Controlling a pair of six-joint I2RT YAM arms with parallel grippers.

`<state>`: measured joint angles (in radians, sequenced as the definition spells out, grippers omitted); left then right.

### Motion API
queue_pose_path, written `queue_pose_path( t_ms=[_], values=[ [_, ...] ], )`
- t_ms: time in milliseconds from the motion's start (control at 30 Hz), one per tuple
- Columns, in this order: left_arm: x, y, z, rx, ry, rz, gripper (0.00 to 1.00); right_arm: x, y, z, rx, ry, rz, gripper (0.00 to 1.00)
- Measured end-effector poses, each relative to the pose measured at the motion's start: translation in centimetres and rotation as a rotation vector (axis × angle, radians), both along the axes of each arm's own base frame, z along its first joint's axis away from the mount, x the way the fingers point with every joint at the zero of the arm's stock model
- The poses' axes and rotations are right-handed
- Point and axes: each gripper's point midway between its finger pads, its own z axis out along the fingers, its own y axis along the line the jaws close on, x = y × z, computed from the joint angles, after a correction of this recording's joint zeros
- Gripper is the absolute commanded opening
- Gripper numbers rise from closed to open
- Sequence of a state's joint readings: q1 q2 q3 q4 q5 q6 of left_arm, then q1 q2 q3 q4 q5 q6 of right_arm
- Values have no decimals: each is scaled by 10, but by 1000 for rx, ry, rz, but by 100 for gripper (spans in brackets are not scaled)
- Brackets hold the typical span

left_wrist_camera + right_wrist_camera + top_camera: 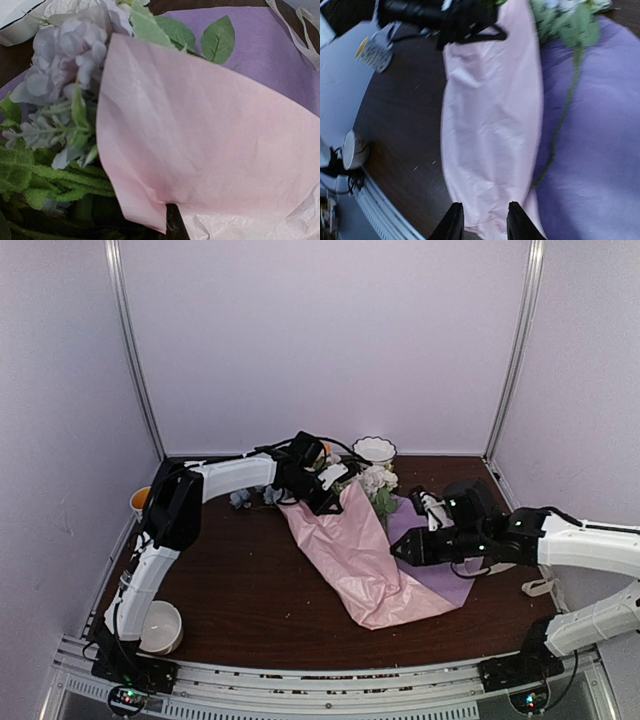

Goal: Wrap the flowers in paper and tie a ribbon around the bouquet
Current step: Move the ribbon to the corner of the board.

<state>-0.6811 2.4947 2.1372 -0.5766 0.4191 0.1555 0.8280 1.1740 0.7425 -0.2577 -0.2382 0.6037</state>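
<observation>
- The left gripper (318,483) is placed at the top of the paper (365,565), just beside the flowers (378,480). Its fingers are closed together, apparently on the sheet's upper edge — the pinch itself is not shown in the left wrist view.
- The right gripper (482,222) is held over the lower end of the pink fold, its fingers apart and nothing clamped between them.
- The flowers are laid on the lilac face of the sheet towards the back of the worktop (240,590). A pink flap is folded across them, and one thin stalk (560,120) is left exposed along the fold's edge.
- A tear could be caused if the thin, crinkly sheet is pulled from that single pinch.
- The flap could fall open again, since its lower end is held by nothing.
- The stems could be dragged out of line if the paper is tugged sideways, leaving a loose cone.
- The ribbon (295,37), lying at the sheet's right edge near the right arm, could be snagged or swept aside.
- The worktop is dark brown wood, smooth enough for the paper to slide — a white bowl (160,628) and a scalloped bowl (374,449) are set on it.
- The cell is enclosed by pale walls with metal posts (135,350).
</observation>
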Motion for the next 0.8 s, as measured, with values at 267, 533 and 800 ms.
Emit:
queue_pose_path(
  t_ms=[267, 533, 800],
  values=[
    [-1, 1, 0, 3, -5, -6, 0, 61, -165, -21, -366, 9, -508, 47],
    [-2, 2, 0, 5, -5, -8, 0, 45, -190, -91, -525, 262, -450, 49],
    [-2, 2, -1, 6, -6, -11, 0, 33, -191, -137, -589, 433, -362, 0]
  ],
)
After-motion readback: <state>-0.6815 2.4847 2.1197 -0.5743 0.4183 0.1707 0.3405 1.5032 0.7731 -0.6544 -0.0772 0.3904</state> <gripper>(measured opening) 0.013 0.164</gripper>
